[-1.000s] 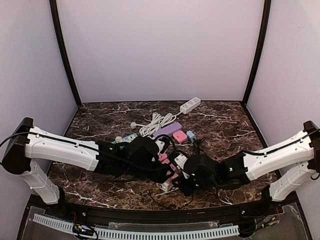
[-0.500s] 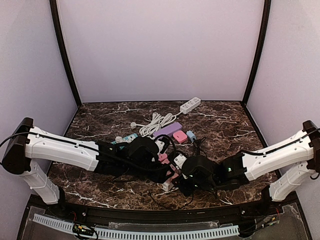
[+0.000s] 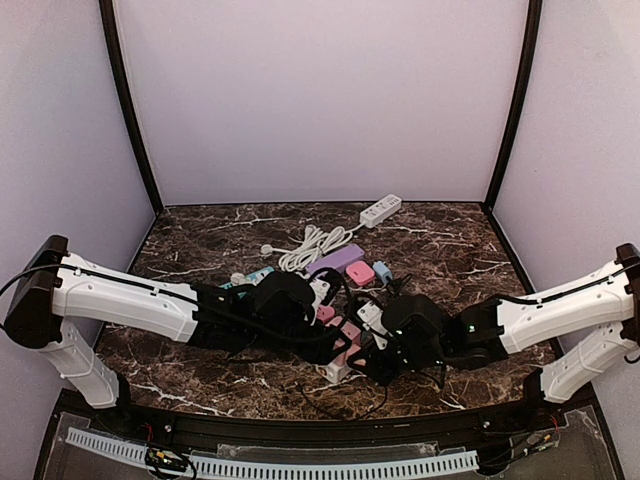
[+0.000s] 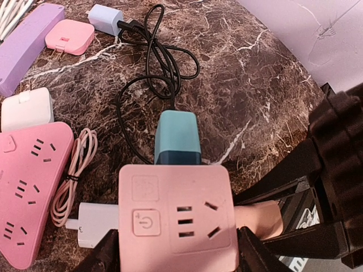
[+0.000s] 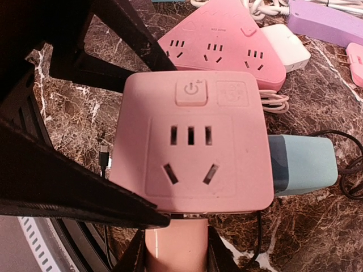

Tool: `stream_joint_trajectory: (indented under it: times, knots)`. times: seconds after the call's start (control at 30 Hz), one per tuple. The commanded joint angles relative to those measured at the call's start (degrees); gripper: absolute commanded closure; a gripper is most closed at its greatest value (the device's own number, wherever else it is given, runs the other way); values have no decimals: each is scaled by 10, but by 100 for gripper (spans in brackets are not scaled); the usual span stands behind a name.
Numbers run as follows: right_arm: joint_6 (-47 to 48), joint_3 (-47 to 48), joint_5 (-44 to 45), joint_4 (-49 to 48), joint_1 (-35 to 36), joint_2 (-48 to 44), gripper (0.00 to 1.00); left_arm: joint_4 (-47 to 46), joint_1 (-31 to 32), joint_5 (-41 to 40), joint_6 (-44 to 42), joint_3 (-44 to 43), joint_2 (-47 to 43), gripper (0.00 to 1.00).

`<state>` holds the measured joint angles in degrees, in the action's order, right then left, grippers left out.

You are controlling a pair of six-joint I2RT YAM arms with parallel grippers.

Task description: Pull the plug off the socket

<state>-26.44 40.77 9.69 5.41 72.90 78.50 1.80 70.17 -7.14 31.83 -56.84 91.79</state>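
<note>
Two grippers meet at a pink cube socket [image 4: 176, 224] near the front middle of the marble table [image 4: 244, 85].
On the left, the left gripper [image 4: 178, 258] has its jaws clamped against opposite sides of the cube, which has a teal adapter [image 4: 177, 139] plugged into one face. On the right, a pale pink plug [image 5: 174, 246] sits in the cube's side, pinched between the narrowed jaws of the right gripper [image 5: 174, 262].

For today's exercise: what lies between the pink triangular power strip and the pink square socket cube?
A coiled pale pink cable and a white plug; left wrist view.
</note>
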Motion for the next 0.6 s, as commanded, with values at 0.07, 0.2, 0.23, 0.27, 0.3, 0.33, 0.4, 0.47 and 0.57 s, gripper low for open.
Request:
stream_joint_trajectory:
  times: [0.07, 0.2, 0.23, 0.27, 0.3, 0.33, 0.4, 0.47, 0.57]
  knots:
    - [0, -7, -35, -48, -27, -26, 100, 85, -3, 19, -41, 29, -2, 75]
    - [-2, -2, -40, -47, -26, -25, 100, 86, -3, 15, -38, 29, -1, 76]
    - [-3, -1, -35, -46, -26, -26, 100, 91, -3, 9, -34, 28, 1, 76]
    - [-4, -1, -26, -43, -24, -29, 100, 100, -3, 4, -31, 26, 1, 76]
    - [-5, -1, -16, -41, -21, -32, 100, 105, -3, -7, -23, 25, 2, 76]
    - [-6, -1, -6, -38, -17, -36, 100, 115, -4, -12, -19, 24, 3, 76]
    - [-8, -2, 15, -32, -9, -42, 100, 124, -7, -22, -7, 26, 2, 76]
    - [-9, -4, 43, -26, 2, -46, 100, 123, -11, -22, 2, 32, -1, 77]
    - [-13, -8, 65, -22, 16, -42, 100, 118, -15, -17, 10, 39, -6, 77]
